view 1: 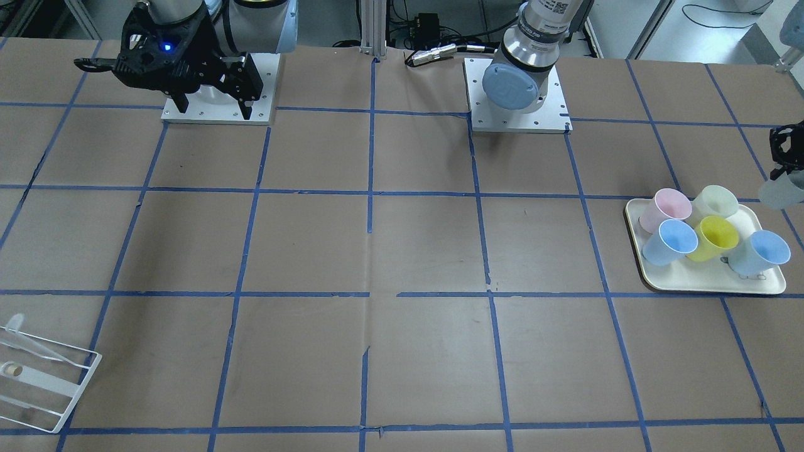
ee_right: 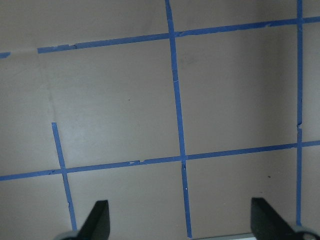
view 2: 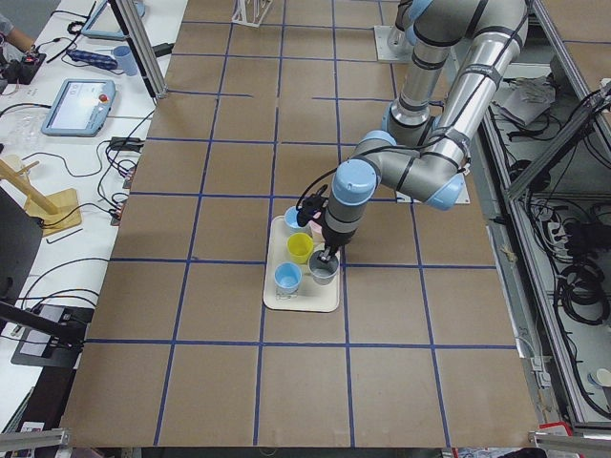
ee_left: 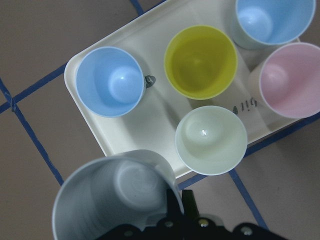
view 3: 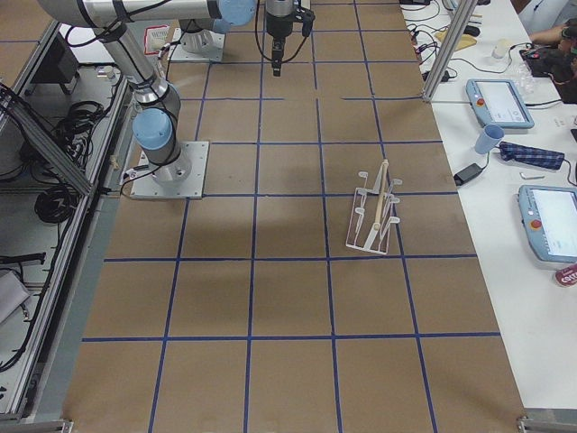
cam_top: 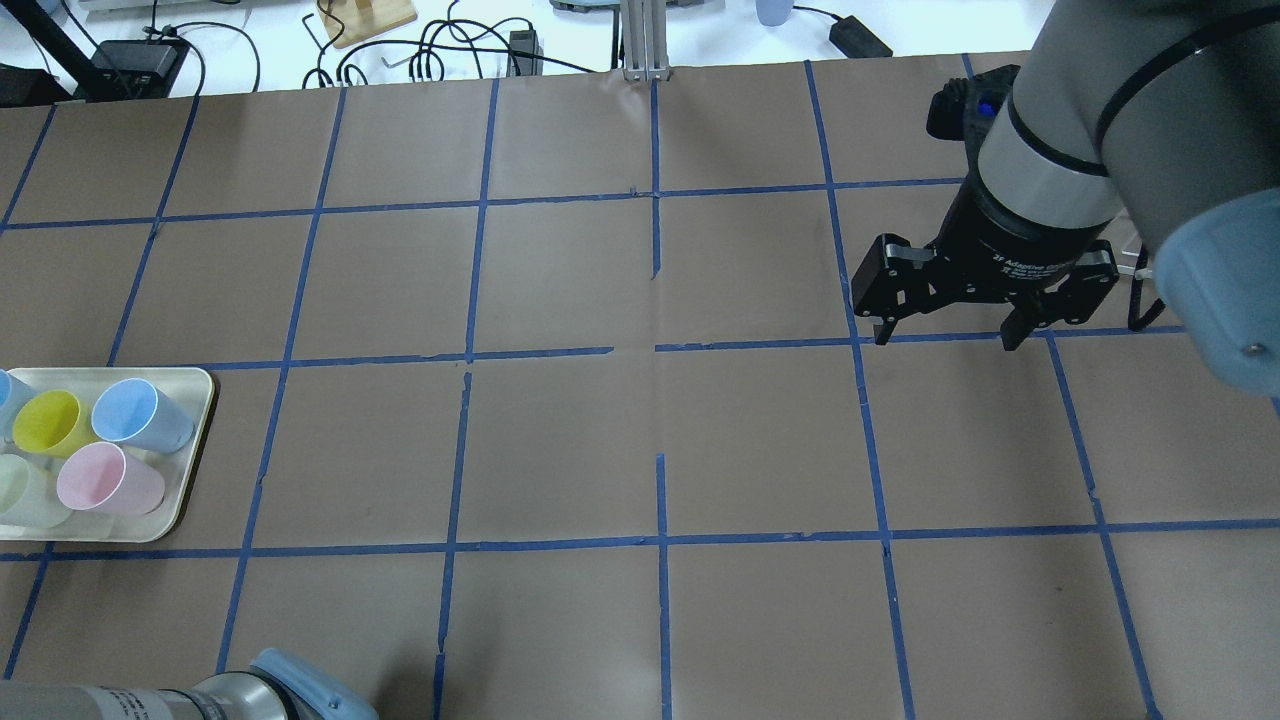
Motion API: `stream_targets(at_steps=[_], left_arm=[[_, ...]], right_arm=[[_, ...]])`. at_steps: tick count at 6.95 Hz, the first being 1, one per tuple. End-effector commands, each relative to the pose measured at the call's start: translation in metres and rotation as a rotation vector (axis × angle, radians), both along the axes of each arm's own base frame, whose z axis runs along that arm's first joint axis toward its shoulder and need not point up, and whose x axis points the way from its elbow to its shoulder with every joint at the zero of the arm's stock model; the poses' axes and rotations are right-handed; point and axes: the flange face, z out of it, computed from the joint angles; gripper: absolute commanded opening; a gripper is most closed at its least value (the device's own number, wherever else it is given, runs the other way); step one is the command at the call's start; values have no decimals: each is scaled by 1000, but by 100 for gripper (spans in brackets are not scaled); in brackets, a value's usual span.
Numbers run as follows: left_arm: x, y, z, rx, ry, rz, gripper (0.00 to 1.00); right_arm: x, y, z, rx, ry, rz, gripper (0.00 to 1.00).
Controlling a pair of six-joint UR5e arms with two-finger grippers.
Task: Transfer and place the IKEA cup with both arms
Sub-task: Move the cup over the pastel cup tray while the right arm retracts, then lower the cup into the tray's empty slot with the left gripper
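The IKEA cup (ee_left: 112,195), pale grey and without a handle, is held by its rim in my left gripper (ee_left: 175,220), which is shut on it. It hangs just above the near edge of the cream tray (ee_left: 100,135). The cup (view 1: 781,191) and the left gripper (view 1: 786,176) also show at the right edge of the front-facing view, and in the exterior left view (view 2: 324,272). My right gripper (cam_top: 940,332) is open and empty, hovering over bare table far from the tray; it also shows in the front-facing view (view 1: 213,108).
The tray (view 1: 710,289) holds a pink cup (view 1: 661,207), a mint cup (view 1: 716,202), a yellow cup (view 1: 715,237) and two light-blue cups (view 1: 671,242). A white wire rack (view 1: 38,383) stands at the table's opposite corner. Blue tape lines grid the brown table.
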Motion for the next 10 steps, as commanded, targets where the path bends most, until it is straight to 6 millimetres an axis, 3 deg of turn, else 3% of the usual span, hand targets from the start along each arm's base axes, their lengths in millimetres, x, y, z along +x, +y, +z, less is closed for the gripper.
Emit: stream_targets(at_steps=[1,2,5,6,7,10], left_arm=[[14,-7,-44,14,35,8,0],[17,-9,-61,27,60,12,0],[21,-13,-84,37,84,34,0],[21,-13,-85,37,86,46,70],[21,-15,-83,36,84,45,81],[17,-16,-51,24,50,40,81]], right_arm=[[-14,-3,-6,14,-13,-44,100],[-15,-2,-8,20,4,-40,100],[-15,-3,-9,20,3,-42,100],[-16,-3,-8,20,4,-39,100],[-17,-3,-9,23,4,-37,100],[-18,-3,-8,20,-1,-39,100]])
